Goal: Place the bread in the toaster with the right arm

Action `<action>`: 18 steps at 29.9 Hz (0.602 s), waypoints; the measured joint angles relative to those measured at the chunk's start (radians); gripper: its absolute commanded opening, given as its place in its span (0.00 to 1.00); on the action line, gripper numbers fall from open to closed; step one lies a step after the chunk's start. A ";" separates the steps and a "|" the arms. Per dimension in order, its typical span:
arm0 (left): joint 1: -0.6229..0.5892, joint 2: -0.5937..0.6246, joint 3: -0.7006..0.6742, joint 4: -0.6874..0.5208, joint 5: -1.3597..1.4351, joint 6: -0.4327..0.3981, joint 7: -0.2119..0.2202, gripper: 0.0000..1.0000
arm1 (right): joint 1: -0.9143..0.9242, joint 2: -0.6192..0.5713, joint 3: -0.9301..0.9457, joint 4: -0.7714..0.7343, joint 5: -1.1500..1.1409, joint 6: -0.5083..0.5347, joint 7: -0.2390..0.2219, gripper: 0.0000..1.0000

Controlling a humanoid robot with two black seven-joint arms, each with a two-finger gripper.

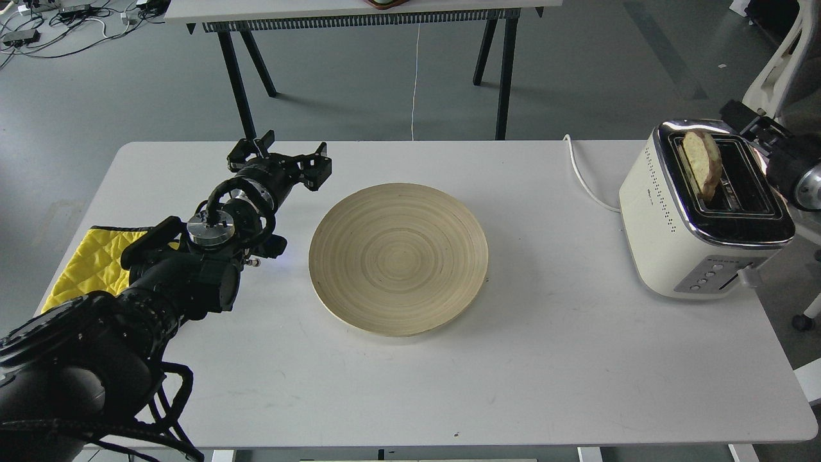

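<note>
Seating the bread (702,162) is the step in hand. The slice stands upright in the toaster's (667,224) left slot, the one nearer the dotted side, roughly half of it proud of the chrome top and leaning a little.

My right gripper (747,128) sits at the far right corner of the toaster, just beside the slice but apart from it as far as I can judge. It is dark and partly cut off by the frame edge, so I cannot tell how wide its fingers stand; nothing appears held.

My left gripper (279,163) hovers over the table (545,359) to the left of the wooden plate (397,256), fingers spread, empty. The yellow cloth (86,260) lies under that arm's elbow.

Notes for doing it well:
- The slice looks tilted against the slot wall. A light downward nudge on the top crust, in line with the slot, should settle it.
- Avoid sideways push, which could crumple the crumb or shift the toaster towards the table edge.
- Keep the wrist clear of the white cord (580,176) behind.

Writing: a small dark mark on the toaster's side and markings by the front buttons, all too small to read. No other labels legible.
</note>
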 measured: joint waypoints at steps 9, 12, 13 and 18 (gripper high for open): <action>0.000 0.000 0.000 0.000 0.000 0.000 0.000 1.00 | -0.006 0.121 0.283 -0.005 0.183 0.003 0.000 1.00; 0.000 0.000 0.000 0.000 0.000 0.000 0.000 1.00 | -0.022 0.182 0.364 -0.027 0.188 0.006 0.002 1.00; 0.000 0.000 0.000 0.000 0.000 0.000 0.000 1.00 | -0.033 0.210 0.386 -0.041 0.189 0.007 0.005 1.00; 0.000 0.000 0.000 0.000 0.000 0.000 0.000 1.00 | -0.150 0.420 0.488 -0.206 0.190 0.014 0.049 1.00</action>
